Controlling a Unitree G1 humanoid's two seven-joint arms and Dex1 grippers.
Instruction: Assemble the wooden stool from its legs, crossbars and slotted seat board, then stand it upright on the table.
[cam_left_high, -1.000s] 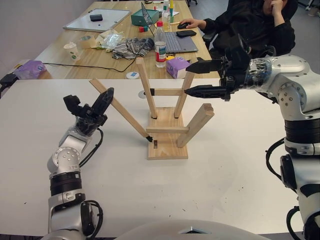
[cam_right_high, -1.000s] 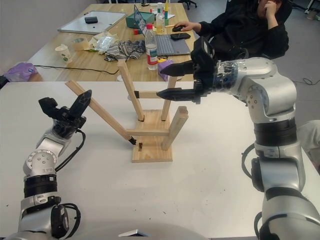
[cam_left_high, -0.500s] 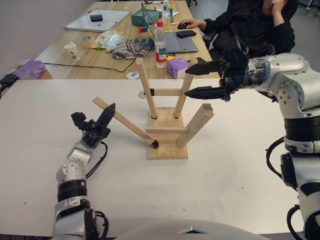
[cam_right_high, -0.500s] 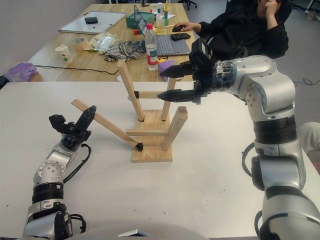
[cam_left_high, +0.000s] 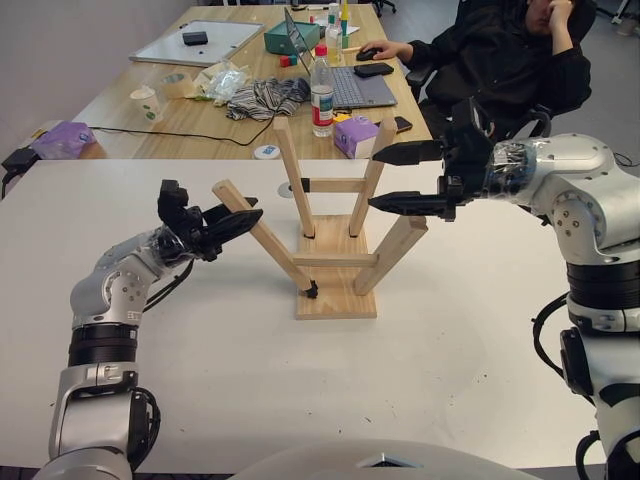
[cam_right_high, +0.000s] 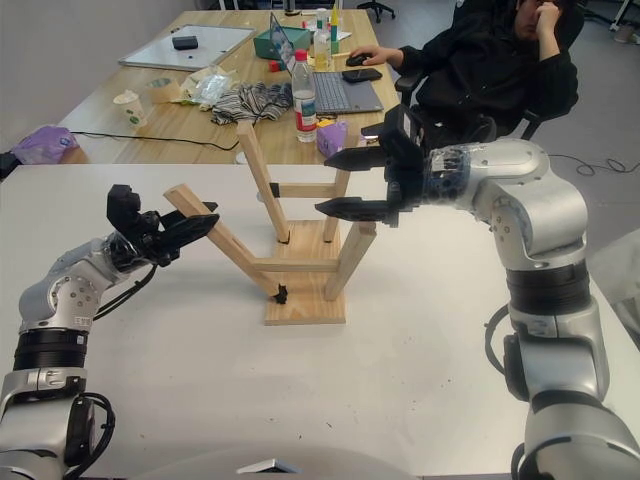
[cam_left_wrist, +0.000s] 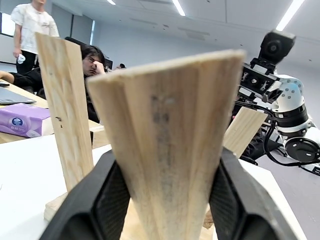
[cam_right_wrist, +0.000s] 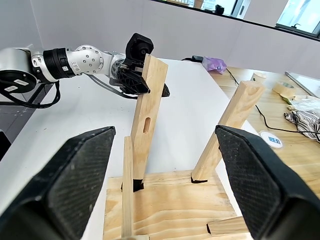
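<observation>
At seat board (cam_left_high: 340, 303): leg (cam_left_high: 272, 247) may pop out if I lever hard.
Left gripper (cam_left_high: 238, 220): clamps leg.
Right gripper (cam_left_high: 378, 178): spread, empty.

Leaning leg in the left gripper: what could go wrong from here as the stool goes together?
1. The leaning leg tilts far from upright, with its foot at the seat board corner. If the left gripper levers it, the foot may slip out or lift the board.
2. The near right leg also leans, and the open right gripper hovers above without holding it. A jolt could topple it and free the crossbar.
</observation>
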